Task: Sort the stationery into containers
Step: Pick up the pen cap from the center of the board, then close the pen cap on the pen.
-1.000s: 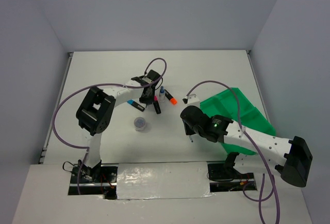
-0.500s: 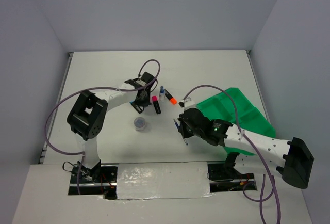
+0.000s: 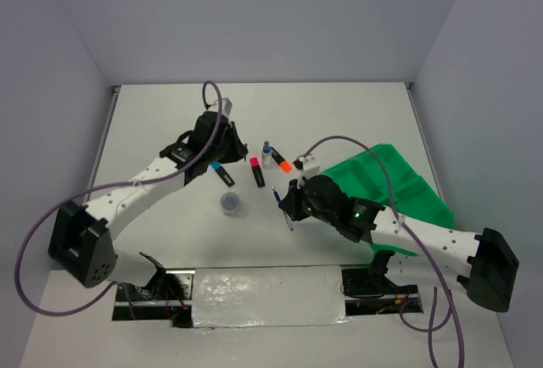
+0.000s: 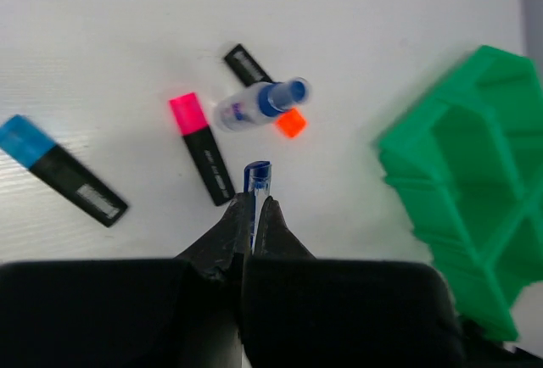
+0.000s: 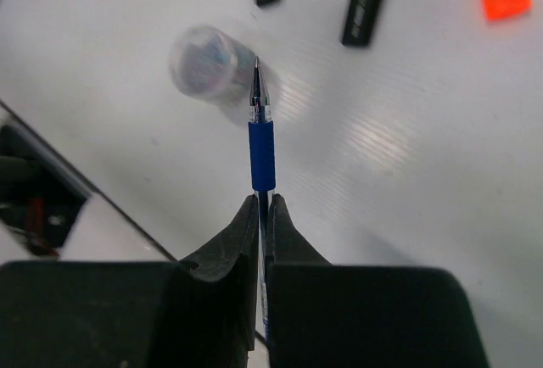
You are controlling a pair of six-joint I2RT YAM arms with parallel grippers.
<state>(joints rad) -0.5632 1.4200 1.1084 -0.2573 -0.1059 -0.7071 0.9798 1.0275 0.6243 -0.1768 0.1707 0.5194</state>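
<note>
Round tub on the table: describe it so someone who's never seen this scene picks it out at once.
Start at the bright green tray on the right of the white table and look left. Just on the near side of the pink-capped highlighter stands a lone greyish tub. It is the only round, squat thing there; its neighbours are all long and narrow.

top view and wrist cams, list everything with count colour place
blue-capped highlighter: 1, black, mid-table, leftmost
pink-capped highlighter: 1, black, mid-table
orange-capped highlighter: 1, black, right of bottle
bottle: 1, white, blue cap, between pink and orange highlighters
tub: 1, greyish, nearer than the highlighters
blue pen: 1, in right hand
pen cap: 1, clear and blue, in left hand
tray: 1, green, table's right side
table: 1, white
left hand: 1, black, shut
right hand: 1, black, shut
</note>
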